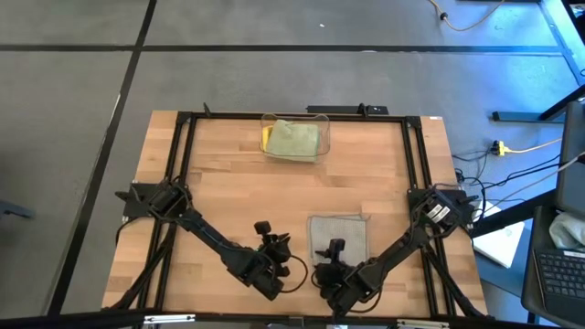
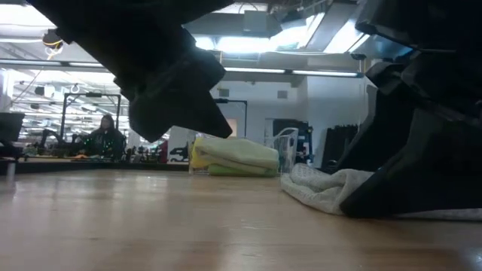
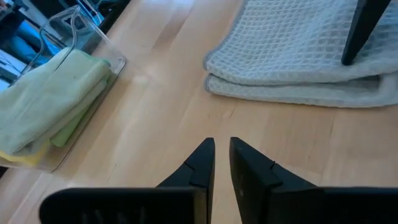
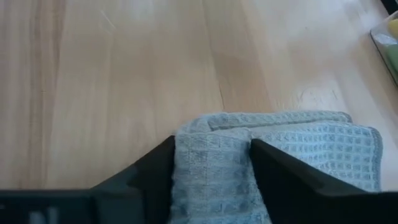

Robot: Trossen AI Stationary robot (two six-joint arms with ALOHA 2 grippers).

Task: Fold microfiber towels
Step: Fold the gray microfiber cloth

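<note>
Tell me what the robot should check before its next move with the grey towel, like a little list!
1. Grey towel lies folded on the table: ok.
2. Right tool sits astride the towel's edge, cloth between its fingers: ok.
3. Right tool firmly clamped on the cloth: cannot tell; its fingers stand either side of a bunched fold.
4. Left tool is off the towel, over bare wood beside it, empty: ok.
5. Clear bin at the far edge already holds folded green and yellow towels; room on top for one more: cannot tell.
</note>
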